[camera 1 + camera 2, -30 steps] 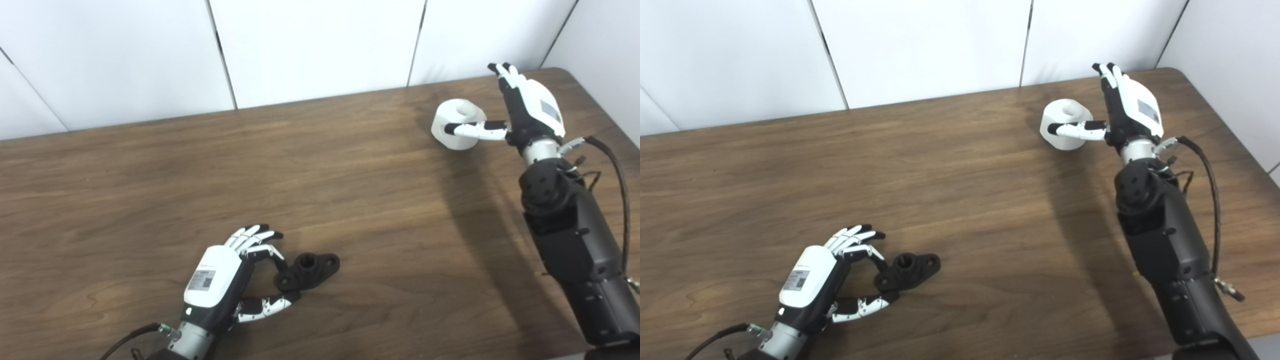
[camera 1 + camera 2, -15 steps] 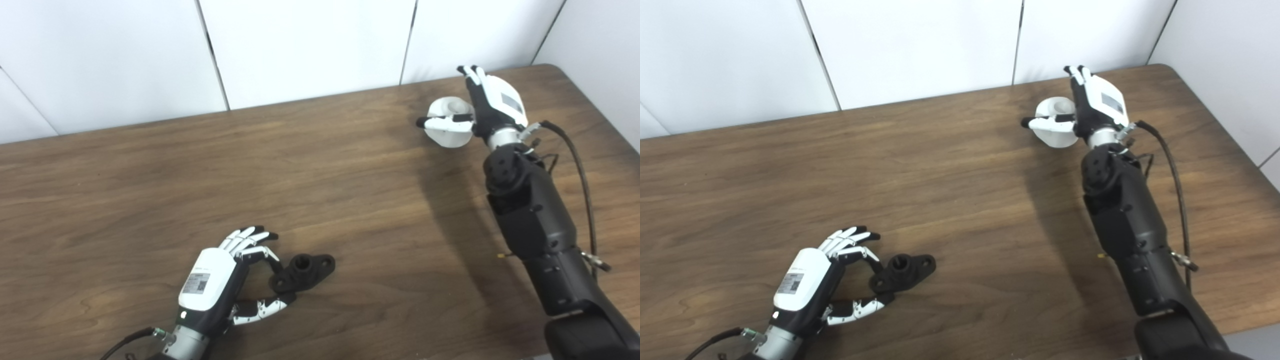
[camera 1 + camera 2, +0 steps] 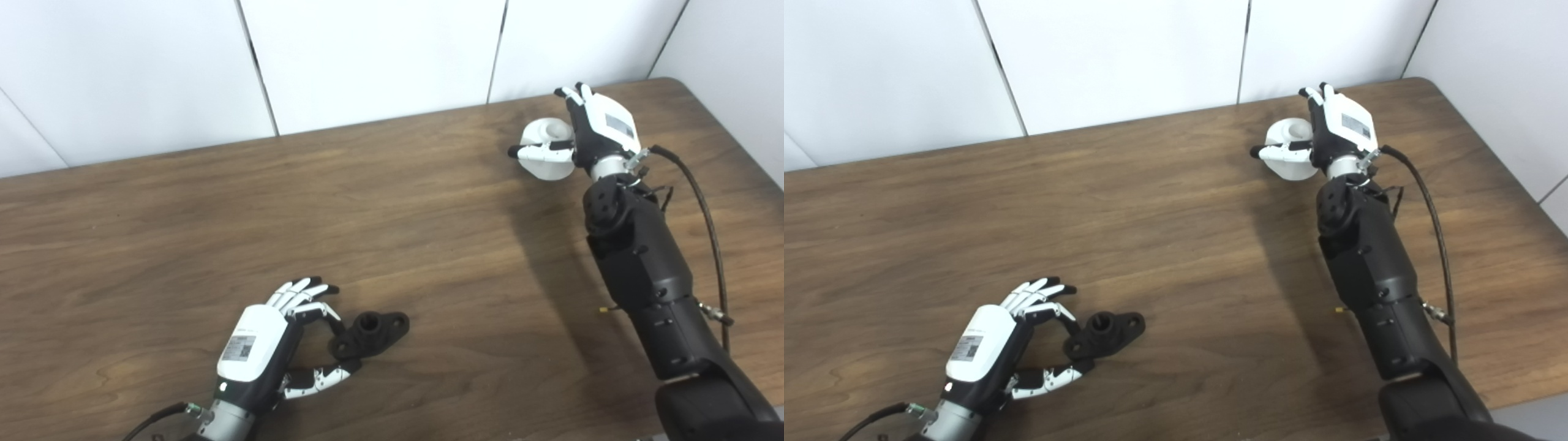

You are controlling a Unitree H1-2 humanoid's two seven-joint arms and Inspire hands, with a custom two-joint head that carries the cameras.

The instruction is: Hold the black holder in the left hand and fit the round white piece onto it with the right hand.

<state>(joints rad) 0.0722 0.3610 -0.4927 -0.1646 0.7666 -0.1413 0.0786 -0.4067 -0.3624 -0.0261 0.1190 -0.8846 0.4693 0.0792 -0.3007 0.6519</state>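
Observation:
The black holder (image 3: 370,331) lies flat on the wooden table (image 3: 429,233), near its front edge. My left hand (image 3: 263,343) pinches the holder's left end, with the bent index finger behind and the thumb in front of that end. Far back on the right stands the round white piece (image 3: 551,166). My right hand (image 3: 603,128) is against its right side with the fingers straight up. Its thumb lies across the piece's front and reaches past its left side. I cannot tell whether the piece is lifted off the table.
A white panelled wall (image 3: 367,55) runs along the table's back edge, close behind the white piece. The table's right edge and rounded corner (image 3: 692,86) lie just beyond my right hand. A black cable (image 3: 710,233) hangs along the right forearm.
The camera has shifted to the right. My right hand has closed in on the white piece, and its thumb now reaches past the piece's left side. The left hand and holder are unchanged.

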